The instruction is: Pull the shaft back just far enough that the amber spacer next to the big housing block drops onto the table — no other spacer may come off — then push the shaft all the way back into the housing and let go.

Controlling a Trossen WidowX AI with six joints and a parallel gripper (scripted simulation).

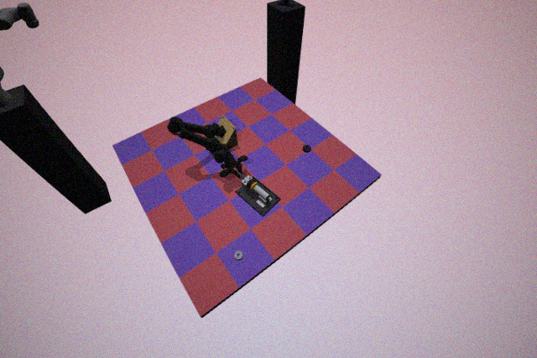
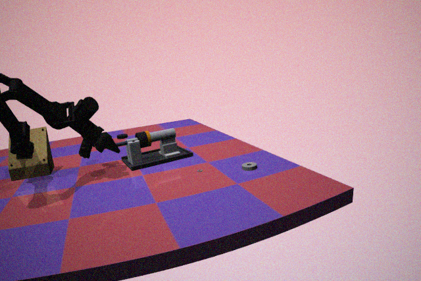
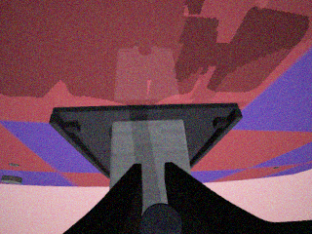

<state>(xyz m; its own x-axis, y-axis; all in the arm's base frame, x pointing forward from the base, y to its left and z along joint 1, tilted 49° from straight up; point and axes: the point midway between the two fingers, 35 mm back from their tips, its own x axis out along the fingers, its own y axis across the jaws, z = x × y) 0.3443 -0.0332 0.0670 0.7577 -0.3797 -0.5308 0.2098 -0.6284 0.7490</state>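
The gripper (image 1: 237, 173) (image 2: 118, 150) (image 3: 152, 171) is clamped on the shaft (image 2: 121, 143) (image 3: 162, 218) just outside the slotted grey support (image 1: 247, 180) (image 2: 134, 151) (image 3: 148, 146), beyond which the amber spacer (image 1: 254, 184) (image 2: 148, 137) sits upright between black spacers and the grey cylindrical housing (image 1: 262, 192) (image 2: 163, 134), above a dark rimmed base plate (image 1: 263, 212) (image 2: 149, 162) (image 3: 88, 132) well inside the checkered bench's edges (image 1: 303, 232) (image 2: 237, 240), a pale ring (image 1: 235, 255) (image 2: 249, 168) lying apart near one edge.

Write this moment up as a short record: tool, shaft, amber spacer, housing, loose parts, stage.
tool: closed on the shaft
shaft: passes over the upright near the tool, toward the housing
amber spacer: up in line with the shaft, between a dark collar and the housing
housing: light grey, on the dark base plate
loose parts: grey ring and dark disc, both lying on the table
stage: spacer not yet dropped
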